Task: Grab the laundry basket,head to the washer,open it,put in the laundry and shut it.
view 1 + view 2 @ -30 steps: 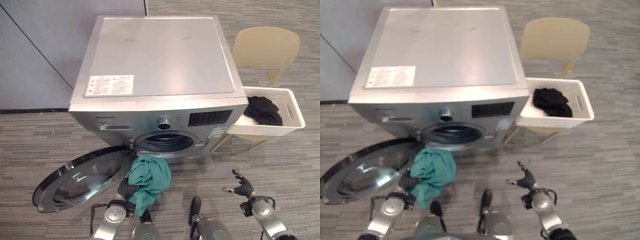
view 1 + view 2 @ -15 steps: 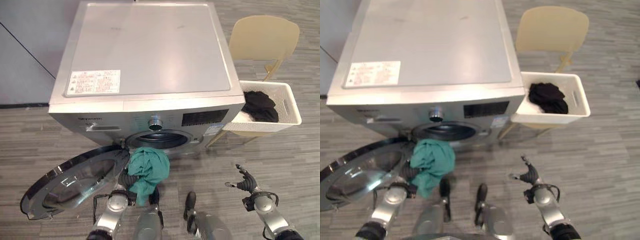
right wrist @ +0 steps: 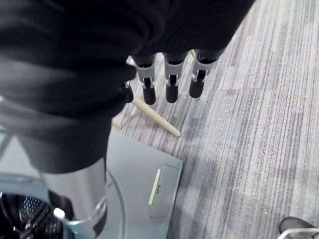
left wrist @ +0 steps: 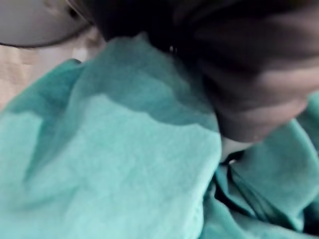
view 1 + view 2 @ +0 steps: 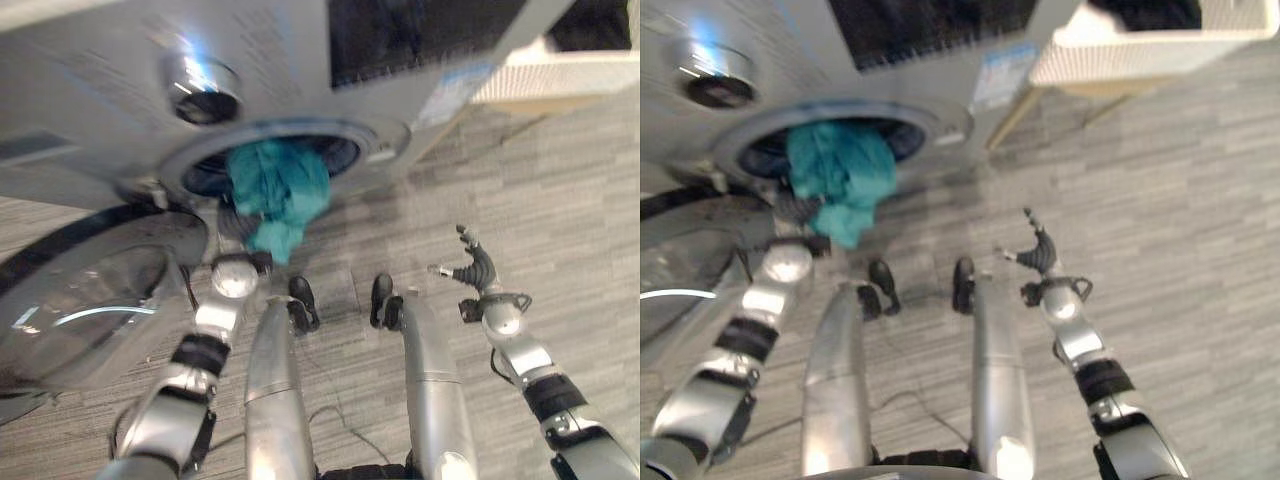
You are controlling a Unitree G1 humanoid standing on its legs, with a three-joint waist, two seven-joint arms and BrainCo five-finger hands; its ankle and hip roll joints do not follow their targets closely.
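Our left hand (image 5: 237,222) is raised to the mouth of the washer (image 5: 120,80), and most of it is covered by the teal cloth (image 5: 275,190) that it carries. In the left wrist view the cloth (image 4: 114,164) lies folded right against the dark cover of the hand, and we cannot tell how the fingers are set under it. The cloth hangs in the round opening (image 5: 345,150) of the drum, its upper part at the rim and its lower end drooping over the front edge. The glass door (image 5: 85,300) stands swung open on our left side, low and near the floor. Above the opening we see the round knob (image 5: 203,88) and, more to the right, the dark display panel (image 5: 420,30). Our right hand (image 5: 472,268) is in the air over the grey striped floor (image 5: 560,200), well apart from the washer, with its fingers relaxed and spread and holding nothing; the right wrist view shows the fingers (image 3: 171,84) straight. The white laundry basket (image 5: 1150,45) sits to the right of the washer on a chair with pale legs (image 5: 1015,115), and something dark lies in it.
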